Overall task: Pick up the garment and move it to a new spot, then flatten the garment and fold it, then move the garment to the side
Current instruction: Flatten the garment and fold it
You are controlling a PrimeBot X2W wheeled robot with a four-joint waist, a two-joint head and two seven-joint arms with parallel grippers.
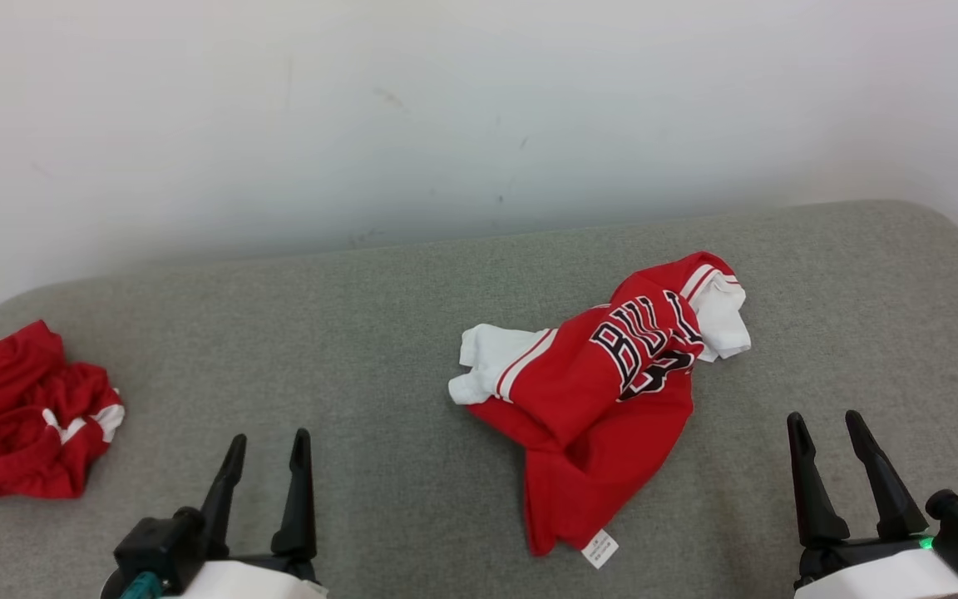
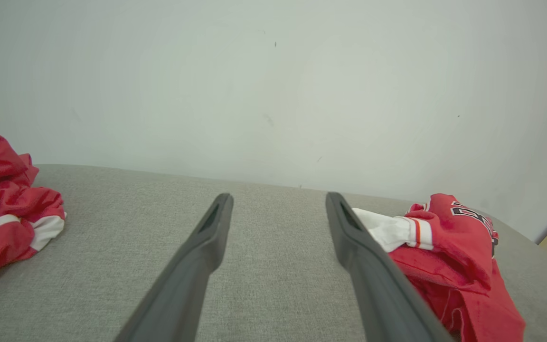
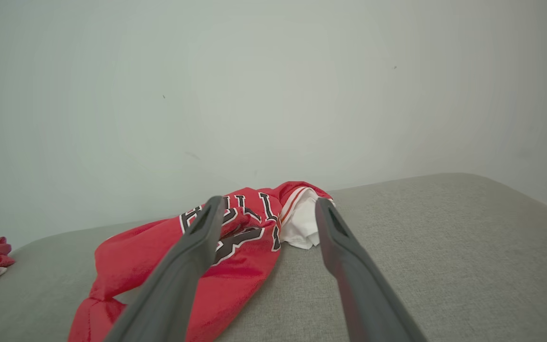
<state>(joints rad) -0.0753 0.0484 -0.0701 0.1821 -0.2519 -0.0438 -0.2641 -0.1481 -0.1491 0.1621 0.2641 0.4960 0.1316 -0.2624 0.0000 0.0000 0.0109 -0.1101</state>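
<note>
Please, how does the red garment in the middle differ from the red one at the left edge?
The middle garment lies partly spread out; the left garment is bunched into a heap. The middle garment shows black lettering and white sleeves; the left garment shows just small white bands. Both are red with white trim and lie on the grey surface.

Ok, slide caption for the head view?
Crumpled red jersey on grey cushion, both arms' jaws open short of it; second red garment bunched at left.
</note>
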